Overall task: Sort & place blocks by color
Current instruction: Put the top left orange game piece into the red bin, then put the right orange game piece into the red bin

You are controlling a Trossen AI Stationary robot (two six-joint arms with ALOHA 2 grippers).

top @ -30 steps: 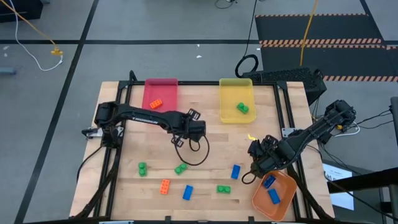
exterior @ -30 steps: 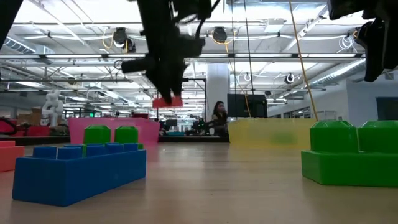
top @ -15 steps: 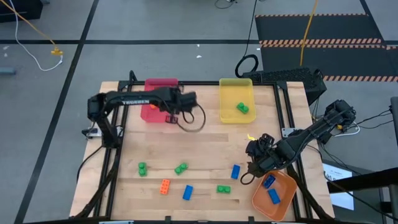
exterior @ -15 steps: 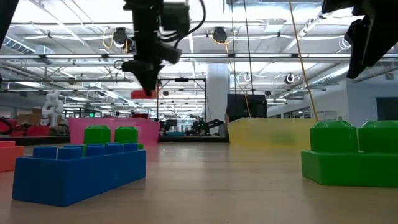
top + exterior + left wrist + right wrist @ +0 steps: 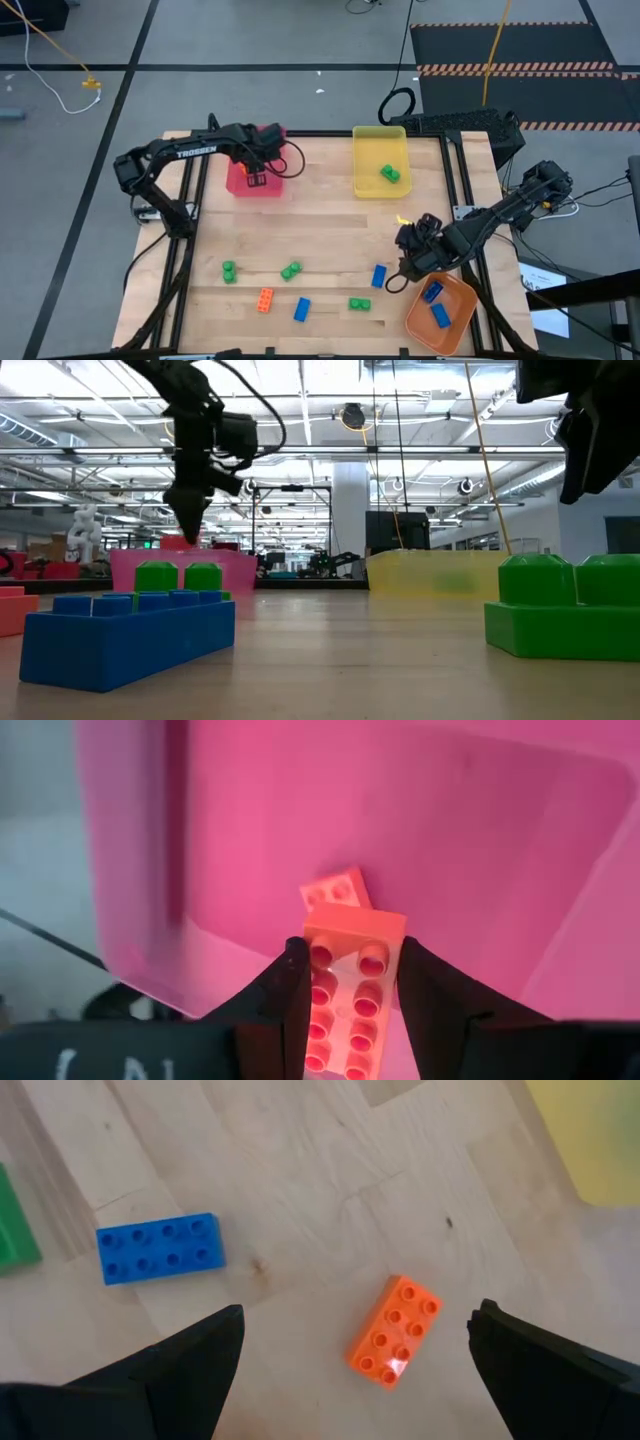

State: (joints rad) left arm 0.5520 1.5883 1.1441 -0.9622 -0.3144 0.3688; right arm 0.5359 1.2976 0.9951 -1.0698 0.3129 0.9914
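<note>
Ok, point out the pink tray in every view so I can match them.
High view: pink tray at the table's far edge, left of the yellow tray.
Low view: its pink wall stands left of centre, beyond the green brick.
Left wrist view: it fills most of the picture.
Right wrist view: not in it.
Shared landmark: the left gripper, over the tray, holding an orange brick.
</note>
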